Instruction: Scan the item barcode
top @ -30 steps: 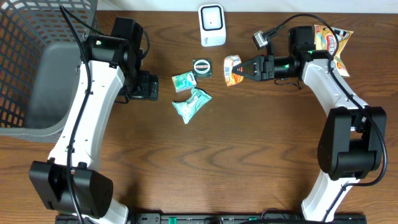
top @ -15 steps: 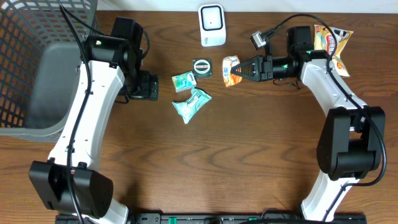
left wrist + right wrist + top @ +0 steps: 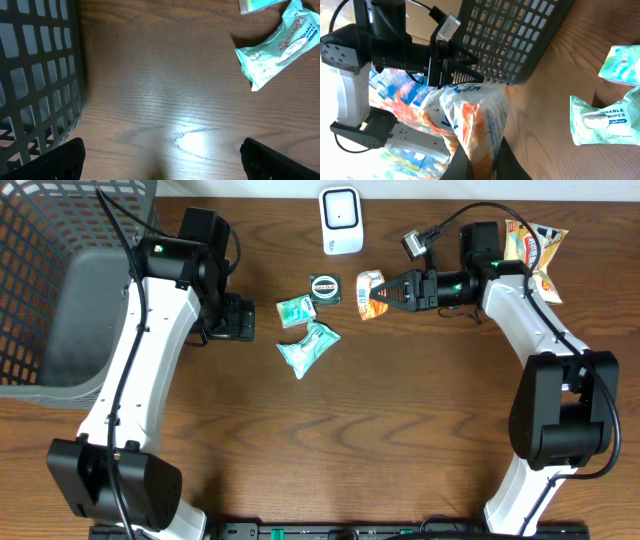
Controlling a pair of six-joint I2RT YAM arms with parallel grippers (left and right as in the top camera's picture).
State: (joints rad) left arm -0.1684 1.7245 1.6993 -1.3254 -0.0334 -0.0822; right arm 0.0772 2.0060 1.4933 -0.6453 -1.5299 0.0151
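A soft teal wipes packet is lying nearest, down-left of the scanner. Farther left of the scanner, the left gripper is waiting, jaws spread wide and empty. The right gripper is pinching a crinkly orange-and-white snack bag just down-right of the smooth, rounded white scanner, probably presenting its barcode.

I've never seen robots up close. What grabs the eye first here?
The right gripper pinches an orange-and-white snack packet near the white scanner at the far edge. A big grey plastic basket fills the left corner, beside the open left gripper.
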